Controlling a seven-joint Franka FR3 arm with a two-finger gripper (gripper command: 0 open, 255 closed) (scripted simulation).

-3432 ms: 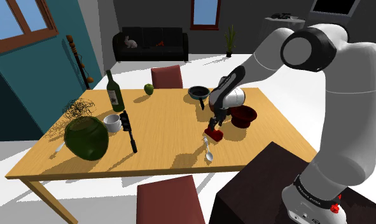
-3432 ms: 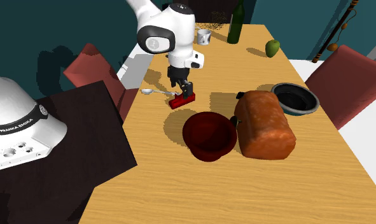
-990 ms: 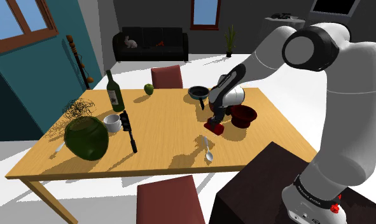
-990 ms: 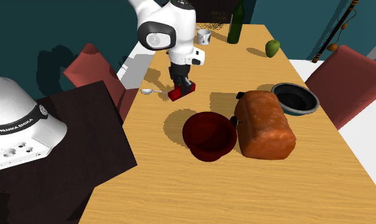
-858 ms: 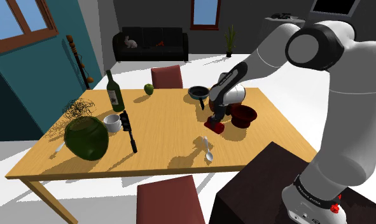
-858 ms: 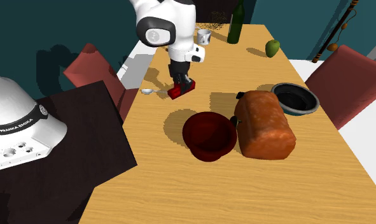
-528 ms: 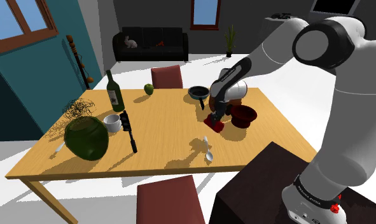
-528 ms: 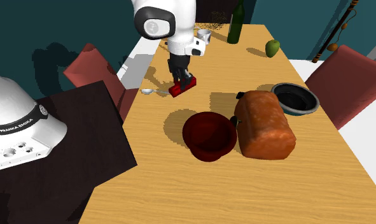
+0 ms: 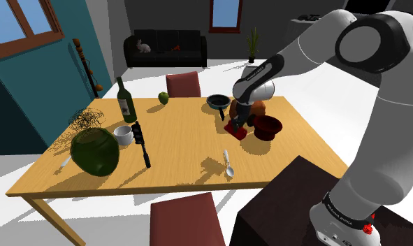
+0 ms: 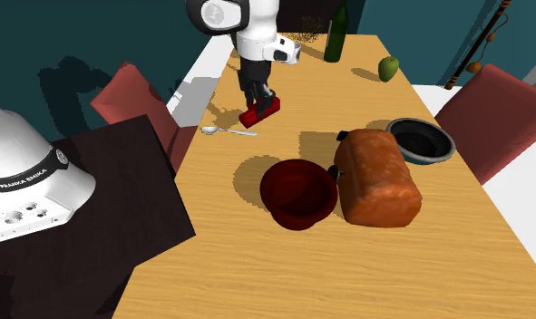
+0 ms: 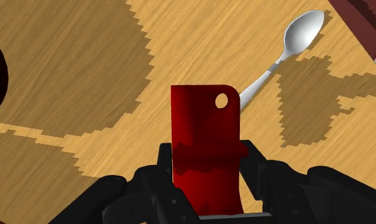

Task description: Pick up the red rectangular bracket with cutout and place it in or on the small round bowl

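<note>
The red bracket (image 11: 202, 140), a flat red piece with a small round hole near one corner, hangs above the wooden table (image 9: 177, 150). My gripper (image 11: 205, 167) is shut on it, a black finger on each side. In the shoulder view the gripper (image 9: 238, 123) holds the bracket (image 9: 233, 128) in the air just left of the dark red round bowl (image 9: 269, 126). In the second exterior view the bracket (image 10: 260, 112) and gripper (image 10: 257, 98) hang well beyond the bowl (image 10: 298, 192), towards the table's far end.
A silver spoon (image 10: 228, 131) lies on the table under the gripper. A brown loaf-shaped object (image 10: 376, 177) sits beside the bowl, with a black dish (image 10: 421, 140) behind it. A bottle (image 9: 126, 101), mug (image 9: 123, 134), green apple (image 9: 163, 98) and green round vase (image 9: 95, 151) stand further left. Chairs (image 9: 187, 218) flank the table.
The gripper has risen with the bracket held in it, lifting it from just above the table to well above it. Bowl and spoon have not moved.
</note>
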